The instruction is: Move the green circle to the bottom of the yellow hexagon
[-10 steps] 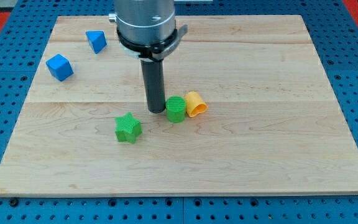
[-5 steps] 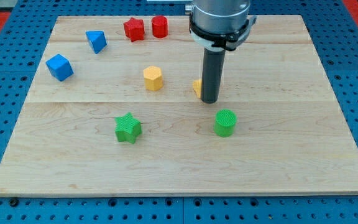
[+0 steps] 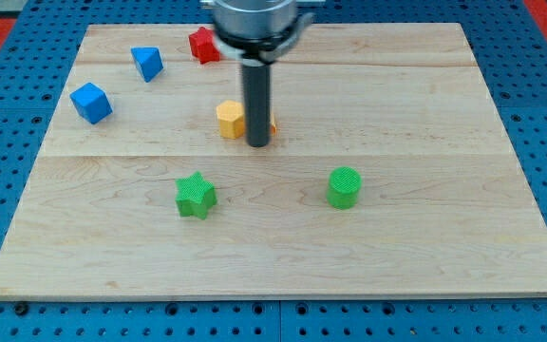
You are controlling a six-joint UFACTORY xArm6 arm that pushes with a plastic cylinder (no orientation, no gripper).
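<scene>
The green circle (image 3: 345, 187) stands alone at the lower right of the middle of the wooden board (image 3: 444, 218). The yellow hexagon (image 3: 231, 120) sits up and to the left of it, well apart. My tip (image 3: 258, 144) rests just right of and slightly below the yellow hexagon, close to it. A second yellow block (image 3: 271, 124) peeks out from behind the rod's right side, mostly hidden. The tip is far to the upper left of the green circle.
A green star (image 3: 196, 195) lies lower left of the tip. A blue cube (image 3: 90, 102) and a blue triangular block (image 3: 146, 63) sit at the upper left. A red star (image 3: 203, 45) is at the top, partly behind the arm.
The green circle, first beside the tip and a yellow block, ended up farther right and then stayed put. The tip swung right, then back left to the yellow hexagon, the small yellow block with it.
</scene>
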